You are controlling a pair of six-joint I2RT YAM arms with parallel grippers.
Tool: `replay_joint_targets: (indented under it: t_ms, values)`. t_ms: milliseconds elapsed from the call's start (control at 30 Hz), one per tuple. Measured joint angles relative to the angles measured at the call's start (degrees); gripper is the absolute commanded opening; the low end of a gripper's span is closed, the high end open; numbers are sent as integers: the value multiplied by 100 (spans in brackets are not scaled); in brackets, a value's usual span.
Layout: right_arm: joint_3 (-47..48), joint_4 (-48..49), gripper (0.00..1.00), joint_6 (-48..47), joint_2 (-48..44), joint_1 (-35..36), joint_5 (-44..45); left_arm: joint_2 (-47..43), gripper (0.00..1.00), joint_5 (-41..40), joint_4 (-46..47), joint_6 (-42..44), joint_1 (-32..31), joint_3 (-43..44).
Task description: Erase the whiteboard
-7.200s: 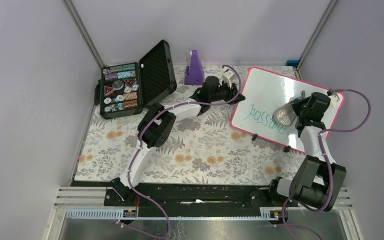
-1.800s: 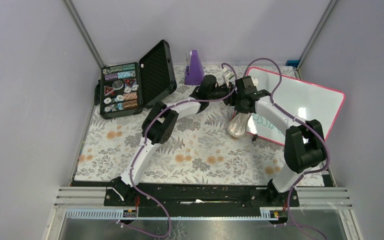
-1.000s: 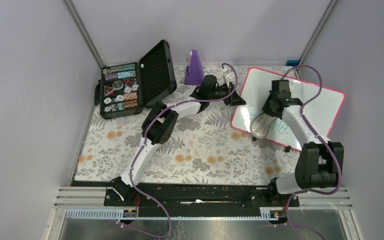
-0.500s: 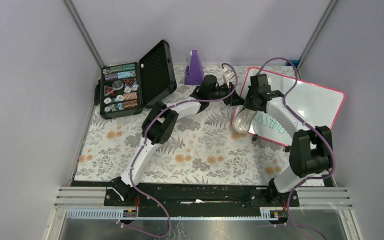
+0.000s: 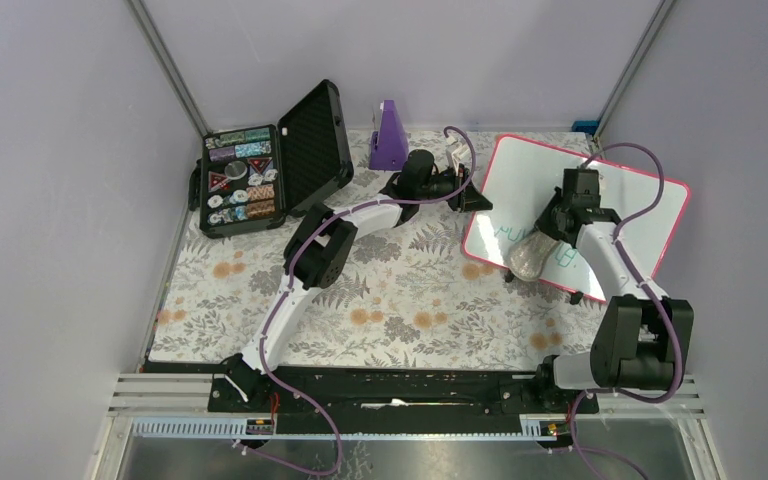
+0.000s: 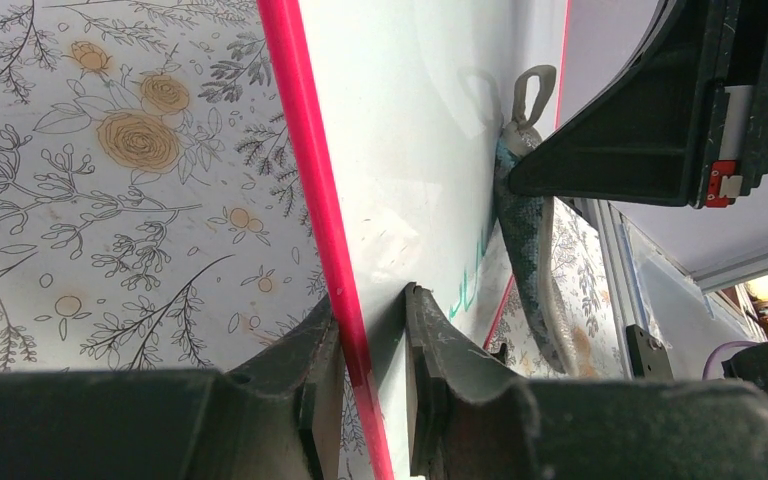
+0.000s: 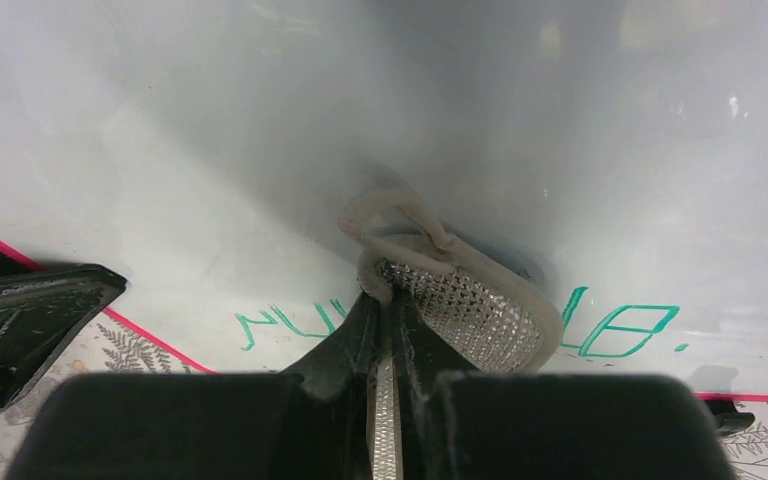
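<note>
Top view from high behind the arm bases, looking down over the whole worktop (image 5: pixel 380 300), left wrist view very close, sighting along the whiteboard (image 6: pixel 410 120) edge past the left hand (image 6: pixel 368 312), right wrist view close on the whiteboard face above the sponge (image 7: pixel 470 305), all three sharing the whiteboard's green writing (image 7: pixel 615 325)

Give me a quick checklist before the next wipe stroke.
1. Left gripper clamped on the whiteboard frame: ok.
2. Right gripper shut on the sponge: ok.
3. Sponge against the board face: ok, as far as both wrist views show.
4. Board wiped clean: not ok, green writing shows on both sides of the sponge.
5. Board lying steady: cannot tell.
</note>
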Motion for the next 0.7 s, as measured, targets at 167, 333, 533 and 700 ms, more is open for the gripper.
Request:
replay_joint_targets:
  t_ms: [167,333,533,700]
  values:
    - [293,-199,0,-111,293,437,417,0,0,-15,-28,0,7,-2]
    - [741,-317,0,-181,841,1451,723,0,0,-7,-28,0,9,-2]
    - [778,-306,0,-192,966,1655,693,0,0,-7,-20,4,7,-2]
    - [317,-50,0,-44,527,885,11,0,0,-11,-13,7,2,-2]
